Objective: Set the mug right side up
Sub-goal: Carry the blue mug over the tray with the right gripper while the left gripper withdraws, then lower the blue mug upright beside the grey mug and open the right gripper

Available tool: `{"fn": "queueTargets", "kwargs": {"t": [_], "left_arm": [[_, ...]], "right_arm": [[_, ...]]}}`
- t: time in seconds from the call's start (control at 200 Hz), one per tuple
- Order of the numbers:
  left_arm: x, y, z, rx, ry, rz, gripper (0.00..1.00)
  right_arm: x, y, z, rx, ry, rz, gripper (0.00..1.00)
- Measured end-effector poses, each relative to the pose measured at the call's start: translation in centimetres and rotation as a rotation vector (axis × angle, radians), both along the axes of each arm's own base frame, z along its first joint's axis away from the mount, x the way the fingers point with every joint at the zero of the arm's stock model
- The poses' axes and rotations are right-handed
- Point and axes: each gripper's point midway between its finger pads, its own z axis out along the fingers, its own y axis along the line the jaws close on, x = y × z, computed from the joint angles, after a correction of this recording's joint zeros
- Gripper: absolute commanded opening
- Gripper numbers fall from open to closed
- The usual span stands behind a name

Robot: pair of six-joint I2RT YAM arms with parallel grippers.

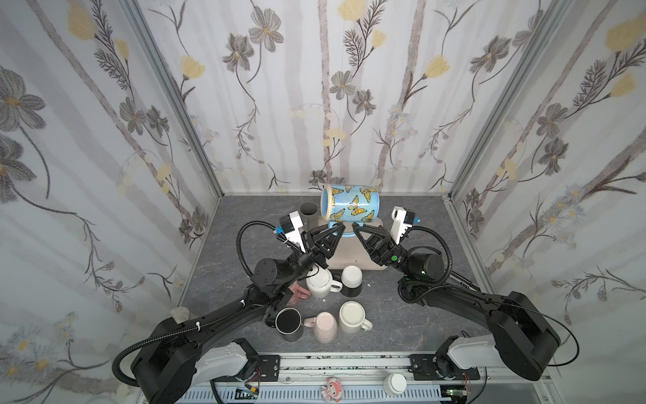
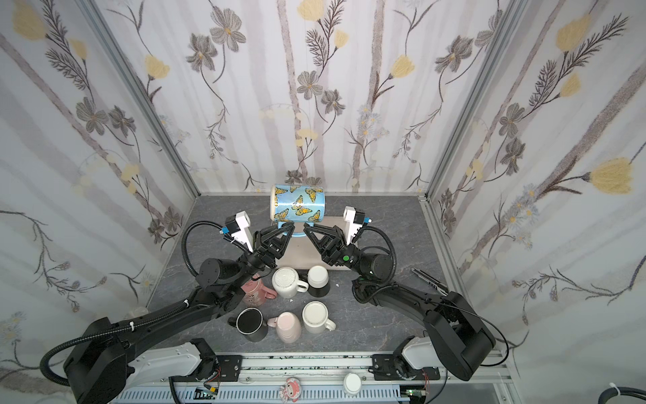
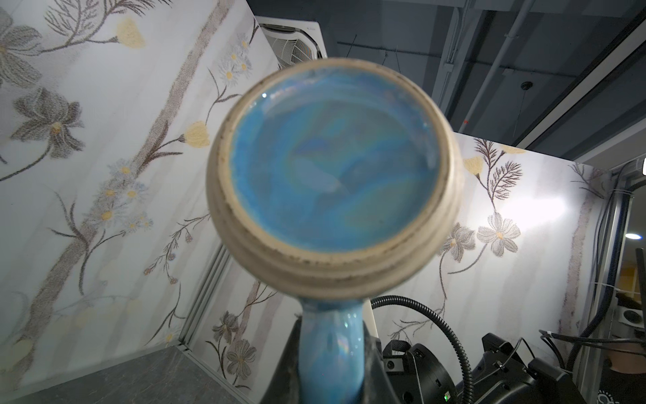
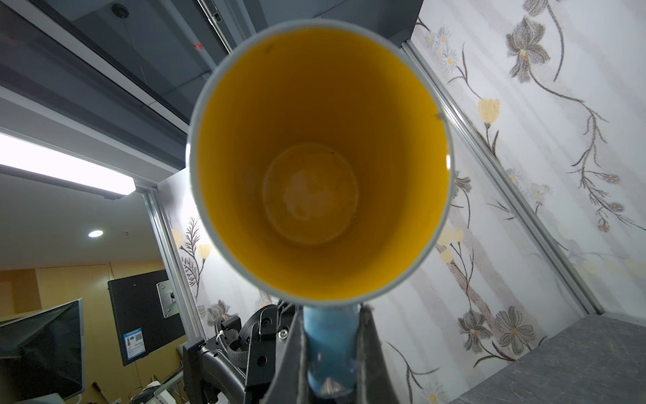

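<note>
Left jaws and right jaws both squeeze the blue handle (image 3: 330, 349) of the butterfly mug (image 1: 353, 204). I see it lying sideways in the air, in the middle of both top views, over the surface (image 1: 402, 314), mouth facing right.

Floral wallpaper walls (image 1: 332, 87), grey marbled tabletop (image 1: 391, 325), ceiling strip light (image 4: 63, 168) lit.
</note>
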Motion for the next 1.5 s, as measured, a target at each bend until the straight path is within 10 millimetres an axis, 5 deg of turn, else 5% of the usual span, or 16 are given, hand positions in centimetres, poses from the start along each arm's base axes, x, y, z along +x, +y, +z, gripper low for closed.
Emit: {"fn": "queueTargets", "kwargs": {"t": [0.06,0.18,0.4,0.714,1.259,1.499], "left_arm": [[0.2,0.1,-0.1,0.0,0.001,0.016,0.8],[0.3,0.9,-0.3,-0.012,0.022,0.046,1.0],[0.2,2.2,-1.2,-0.006,0.067,0.085,1.0],[-0.8,5.8,-1.0,0.026,0.091,0.22,1.0],[-1.1,9.6,-5.5,0.134,0.189,0.391,1.0],[-1.2,10.1,-5.7,0.156,0.188,0.417,1.0]], "right_arm": [[0.1,0.0,0.0,-0.016,0.009,-0.01,0.0],[0.6,0.0,-0.1,-0.06,0.028,-0.054,0.0],[3.2,-1.1,-1.4,-0.158,0.094,-0.182,0.0],[9.8,-3.1,-4.5,-0.438,0.194,-0.444,0.0],[21.9,-0.6,-21.2,-1.179,0.382,-0.61,0.0],[25.3,1.4,-24.7,-1.327,0.387,-0.61,0.0]]}}
